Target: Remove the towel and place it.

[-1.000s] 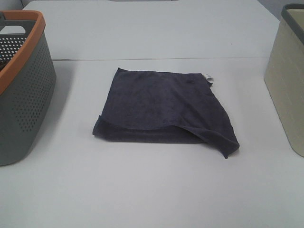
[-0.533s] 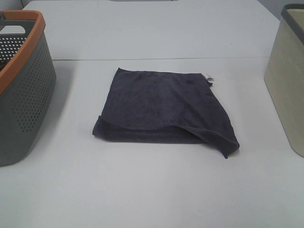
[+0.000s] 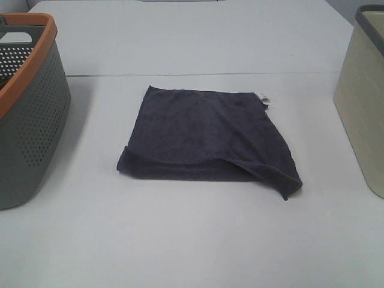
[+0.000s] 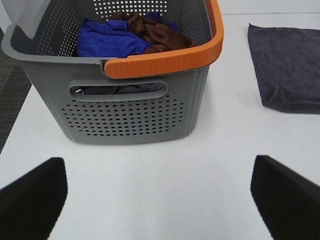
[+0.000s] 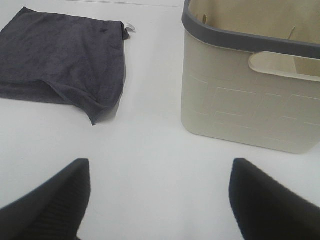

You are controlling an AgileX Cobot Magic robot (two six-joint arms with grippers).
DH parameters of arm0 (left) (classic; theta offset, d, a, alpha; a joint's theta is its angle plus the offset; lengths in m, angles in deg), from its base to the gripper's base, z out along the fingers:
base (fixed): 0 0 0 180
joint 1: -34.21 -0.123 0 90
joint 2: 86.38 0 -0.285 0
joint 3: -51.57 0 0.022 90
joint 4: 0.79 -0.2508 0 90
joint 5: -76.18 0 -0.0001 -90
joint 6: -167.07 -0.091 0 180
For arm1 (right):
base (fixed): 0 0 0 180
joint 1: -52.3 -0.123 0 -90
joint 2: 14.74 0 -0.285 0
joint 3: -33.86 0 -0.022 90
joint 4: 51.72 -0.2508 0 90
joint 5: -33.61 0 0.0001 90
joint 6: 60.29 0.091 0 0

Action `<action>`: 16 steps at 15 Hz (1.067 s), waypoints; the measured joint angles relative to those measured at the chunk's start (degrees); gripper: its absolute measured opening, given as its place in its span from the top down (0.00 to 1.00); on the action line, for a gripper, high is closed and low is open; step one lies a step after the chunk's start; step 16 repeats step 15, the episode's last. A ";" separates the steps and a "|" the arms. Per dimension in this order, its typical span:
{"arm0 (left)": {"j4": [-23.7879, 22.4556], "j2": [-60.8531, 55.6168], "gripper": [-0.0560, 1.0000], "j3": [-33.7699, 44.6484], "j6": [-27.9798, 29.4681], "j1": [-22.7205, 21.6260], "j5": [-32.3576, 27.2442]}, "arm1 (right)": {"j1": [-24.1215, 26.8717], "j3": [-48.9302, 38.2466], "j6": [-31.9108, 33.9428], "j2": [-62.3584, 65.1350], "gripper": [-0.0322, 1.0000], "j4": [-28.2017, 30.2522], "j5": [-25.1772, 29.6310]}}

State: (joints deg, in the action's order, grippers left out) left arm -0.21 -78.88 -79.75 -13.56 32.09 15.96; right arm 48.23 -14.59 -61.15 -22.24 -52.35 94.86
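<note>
Cream basket cut off (towel fully visible) at frame edge

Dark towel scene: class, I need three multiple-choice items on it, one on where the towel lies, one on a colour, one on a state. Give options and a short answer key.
1. Where does the dark charcoal-purple terry towel lie?
A. Inside the grey basket
B. On the white table between the two baskets
C. Draped over the cream basket's rim

2. What colour is the rim of the grey perforated plastic basket?
A. Orange
B. Green
C. White

3. How does the left claw stand?
A. Shut on the towel
B. Shut on the basket handle
C. Open, holding nothing

Key: 1 B, the towel rests flat on the white table, apart from both the grey basket and the cream plastic basket. 2 A, an orange band tops the grey walls. 3 C, its dark fingers stand wide apart over bare table.
</note>
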 joint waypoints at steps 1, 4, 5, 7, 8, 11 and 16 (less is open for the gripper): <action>0.00 0.00 0.06 0.00 0.06 0.00 0.00 | 0.00 0.00 0.00 0.00 0.31 0.00 0.00; 0.00 0.00 0.06 0.00 0.06 0.00 0.00 | 0.00 0.00 0.00 0.00 0.31 0.00 0.00; 0.00 0.00 0.06 0.00 0.06 0.00 0.00 | 0.00 0.00 0.00 0.00 0.31 0.00 0.00; 0.00 0.00 0.06 0.00 0.06 0.00 0.00 | 0.00 0.00 0.00 0.00 0.31 0.00 0.00; 0.00 0.00 0.06 0.00 0.06 0.00 0.00 | 0.00 0.00 0.00 0.00 0.31 0.00 0.00; 0.00 0.00 0.06 0.00 0.11 0.00 0.00 | 0.00 0.00 0.00 0.00 0.31 0.00 0.00; 0.00 0.00 0.06 0.00 0.17 0.00 0.00 | 0.00 0.00 0.00 0.00 0.31 0.00 0.00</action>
